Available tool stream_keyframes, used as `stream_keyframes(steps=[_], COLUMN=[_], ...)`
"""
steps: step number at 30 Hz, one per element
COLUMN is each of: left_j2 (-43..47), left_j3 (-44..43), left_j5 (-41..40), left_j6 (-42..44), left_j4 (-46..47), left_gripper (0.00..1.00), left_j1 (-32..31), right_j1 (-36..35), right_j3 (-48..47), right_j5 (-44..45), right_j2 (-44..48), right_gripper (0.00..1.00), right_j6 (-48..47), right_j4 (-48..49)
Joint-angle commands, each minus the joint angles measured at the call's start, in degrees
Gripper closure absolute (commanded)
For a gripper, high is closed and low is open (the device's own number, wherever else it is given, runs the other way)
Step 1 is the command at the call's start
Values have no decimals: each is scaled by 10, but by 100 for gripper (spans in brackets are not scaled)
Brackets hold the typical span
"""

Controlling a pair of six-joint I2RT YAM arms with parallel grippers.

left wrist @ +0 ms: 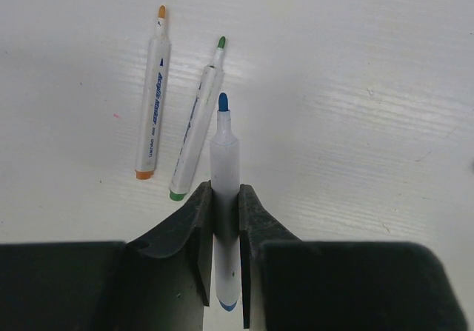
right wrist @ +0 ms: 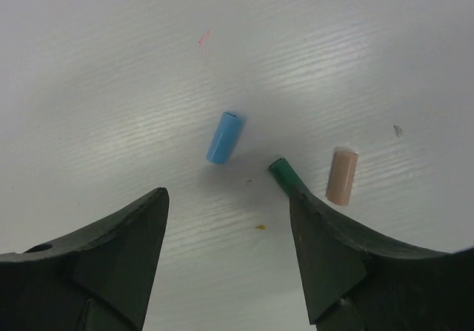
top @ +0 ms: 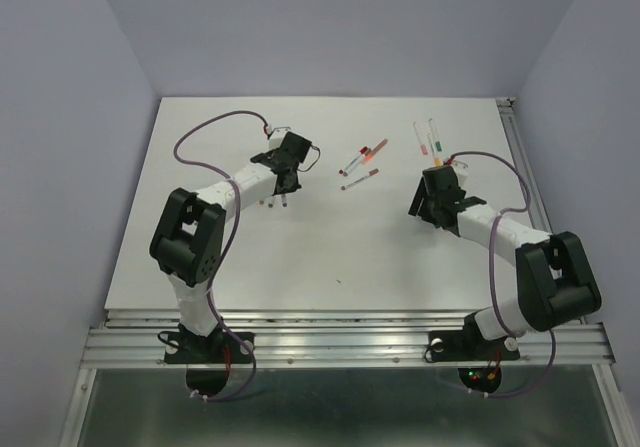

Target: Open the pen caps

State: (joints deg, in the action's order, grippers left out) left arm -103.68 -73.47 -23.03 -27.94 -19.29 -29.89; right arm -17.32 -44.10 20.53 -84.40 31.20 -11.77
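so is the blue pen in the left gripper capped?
No: the blue pen clamped in the left gripper shows its bare blue tip, with no cap on it.

A white table (top: 330, 237) fills most of the top view, its surface faintly grained (the wrist cameras show fine ridges). On the table are small marks: a pink fleck (right wrist: 204, 37), a yellow fleck (right wrist: 260, 227) and a dark speck (right wrist: 398, 130). Pale lavender walls (top: 340, 27) rise behind and beside the table. An aluminium rail (top: 340, 332) runs along the table's near edge.
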Motion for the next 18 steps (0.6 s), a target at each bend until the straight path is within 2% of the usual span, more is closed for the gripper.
stream_keyframes(steps=[1,4,5,6,9,12,14,18], left_j2=[-13,-30,-36,-40,-62,-74,-81,-82], left_j3=[-33,-43,-53,-56,-71,-83,-91,-104], left_j5=[-23,-25,-24,-22,-11,-2,3,9], left_j6=[20,39,43,47,76,94,108,112], left_j4=[-8,-3,-3,-1,3,5,5,-15], left_gripper=[84,78,78,78,72,72,67,52], left_j1=[1,2,4,4,7,11,13,15], right_j1=[-2,-1,-2,-2,-2,-1,-2,-2], right_j3=[22,35,45,51,68,76,74,69], right_j5=[-2,-6,-10,-14,-23,-23,-18,-14], right_j2=[90,136,150,177,212,223,220,207], right_gripper=[21,10,2,0,0,0,0,0], right_j6=[-6,-6,-7,-9,-19,-22,-22,-23], right_j4=[12,16,19,24,46,54,49,45])
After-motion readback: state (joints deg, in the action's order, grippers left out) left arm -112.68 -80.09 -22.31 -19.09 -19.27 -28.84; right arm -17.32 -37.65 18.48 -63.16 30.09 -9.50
